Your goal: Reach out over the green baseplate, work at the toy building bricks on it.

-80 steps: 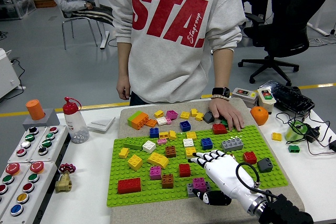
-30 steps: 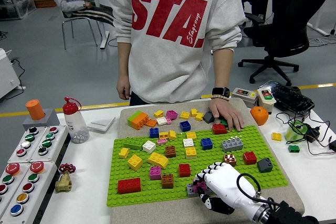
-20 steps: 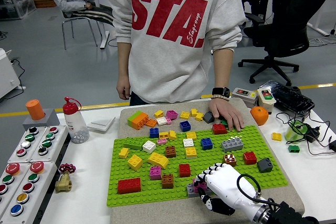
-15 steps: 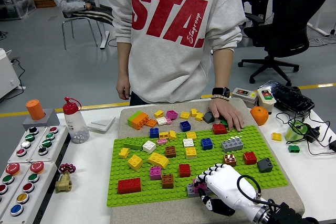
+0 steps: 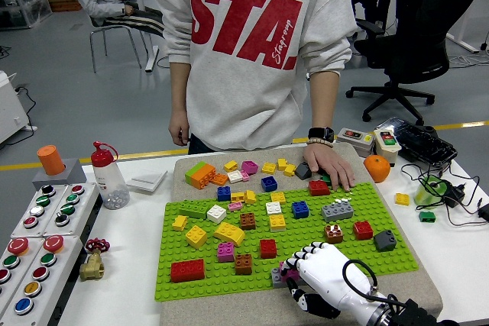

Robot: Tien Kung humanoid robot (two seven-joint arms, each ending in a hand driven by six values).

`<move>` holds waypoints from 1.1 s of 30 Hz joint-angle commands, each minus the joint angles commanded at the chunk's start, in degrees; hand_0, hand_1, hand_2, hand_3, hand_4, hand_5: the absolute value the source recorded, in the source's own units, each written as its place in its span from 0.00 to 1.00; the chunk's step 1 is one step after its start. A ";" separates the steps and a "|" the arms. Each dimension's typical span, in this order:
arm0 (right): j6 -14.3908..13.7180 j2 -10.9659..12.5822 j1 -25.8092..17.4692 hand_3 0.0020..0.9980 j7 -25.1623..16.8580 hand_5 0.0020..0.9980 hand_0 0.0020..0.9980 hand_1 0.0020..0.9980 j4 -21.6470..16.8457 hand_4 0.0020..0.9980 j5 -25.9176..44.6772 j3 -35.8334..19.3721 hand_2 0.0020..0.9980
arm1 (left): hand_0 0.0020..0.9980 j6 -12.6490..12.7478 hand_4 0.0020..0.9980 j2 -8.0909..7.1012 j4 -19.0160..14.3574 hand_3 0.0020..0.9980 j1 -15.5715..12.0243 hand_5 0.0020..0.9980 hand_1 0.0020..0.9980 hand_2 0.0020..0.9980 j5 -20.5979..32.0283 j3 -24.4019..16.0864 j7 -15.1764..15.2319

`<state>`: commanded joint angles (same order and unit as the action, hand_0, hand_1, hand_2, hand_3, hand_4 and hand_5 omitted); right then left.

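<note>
The green baseplate point(image 5: 214, 279) lies mid-table on a beige mat and carries several bricks of different colours. My right hand point(image 5: 299, 272), white with black joints, comes in from the lower right at the plate's near edge. Its fingers point(image 5: 310, 253) curl over a magenta brick point(image 5: 288, 269) that sits on a grey brick point(image 5: 276, 279), and the thumb lies below on the near side. A red brick point(image 5: 267, 247) and a brown brick point(image 5: 244, 263) stand just to its left. A person's hand point(image 5: 333, 170) rests flat on the plate's far edge.
Loose bricks point(image 5: 229, 173) lie on the mat beyond the plate. A button panel point(image 5: 34, 242), a brass valve point(image 5: 93, 261) and a bottle point(image 5: 108, 177) stand at the left. An orange point(image 5: 377, 166), switch boxes point(image 5: 357, 139) and cables point(image 5: 451, 188) crowd the right.
My right hand drew back from the plate's middle to its near edge, curled its fingers round the magenta brick, and has edged slightly left and nearer in the last half second.
</note>
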<state>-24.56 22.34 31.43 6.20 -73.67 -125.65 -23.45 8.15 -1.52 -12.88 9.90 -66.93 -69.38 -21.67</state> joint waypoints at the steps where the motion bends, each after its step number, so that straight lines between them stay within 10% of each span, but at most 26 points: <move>1: -0.03 -0.05 -0.02 0.59 0.01 0.39 0.61 0.63 0.02 0.31 -0.02 0.06 0.60 | 0.66 -0.03 0.37 0.01 -0.02 0.46 -0.06 1.00 0.62 0.63 -0.08 -0.02 -0.06; 33: -7.38 0.03 0.20 0.63 0.39 0.37 0.63 0.65 -2.58 0.31 1.08 -4.90 0.64 | 0.66 -0.01 0.37 -0.01 -0.01 0.47 -0.88 1.00 0.62 0.63 0.06 0.01 0.04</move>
<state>-31.94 22.37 31.62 6.58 -76.26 -124.58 -28.35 8.14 -1.53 -12.89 9.02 -66.86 -69.37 -21.64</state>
